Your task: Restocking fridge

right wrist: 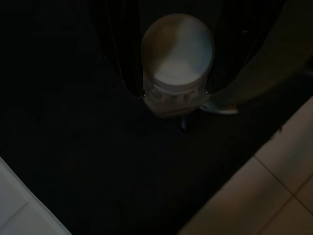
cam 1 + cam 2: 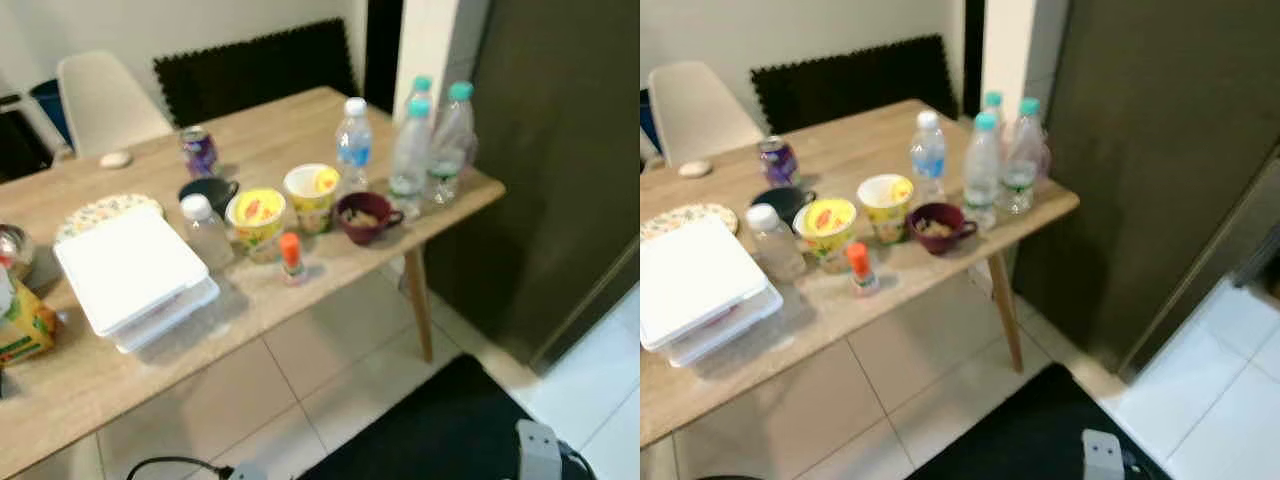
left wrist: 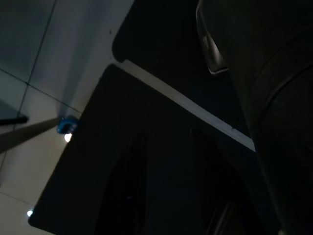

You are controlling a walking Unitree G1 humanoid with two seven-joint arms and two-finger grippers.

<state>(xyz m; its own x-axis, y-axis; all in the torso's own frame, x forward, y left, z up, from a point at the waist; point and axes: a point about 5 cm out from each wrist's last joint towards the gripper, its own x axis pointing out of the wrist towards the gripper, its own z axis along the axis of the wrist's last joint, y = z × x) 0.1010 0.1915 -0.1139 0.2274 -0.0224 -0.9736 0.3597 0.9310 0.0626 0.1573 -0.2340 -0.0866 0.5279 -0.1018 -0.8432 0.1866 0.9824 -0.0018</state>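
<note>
A wooden table (image 2: 300, 290) carries the goods: three teal-capped water bottles (image 2: 410, 150) at its right corner, a blue-labelled bottle (image 2: 353, 140), two yellow noodle cups (image 2: 256, 217), a maroon mug (image 2: 362, 217), a small orange-capped bottle (image 2: 291, 257) and a clear white-capped bottle (image 2: 204, 232). The dark fridge door (image 2: 560, 150) stands to the right of the table, closed. In the right wrist view my right gripper (image 1: 173, 93) is shut on a white-capped bottle (image 1: 178, 54), held low over my own black base. My left gripper (image 3: 168, 161) hangs in shade over my own black base, fingers apart and holding nothing.
A white lidded container (image 2: 135, 275), a purple can (image 2: 199, 152), a black mug (image 2: 208, 192), a patterned plate (image 2: 100, 212) and a carton (image 2: 22, 325) fill the table's left part. A white chair (image 2: 100, 100) stands behind. My own black base stands over the tiled floor.
</note>
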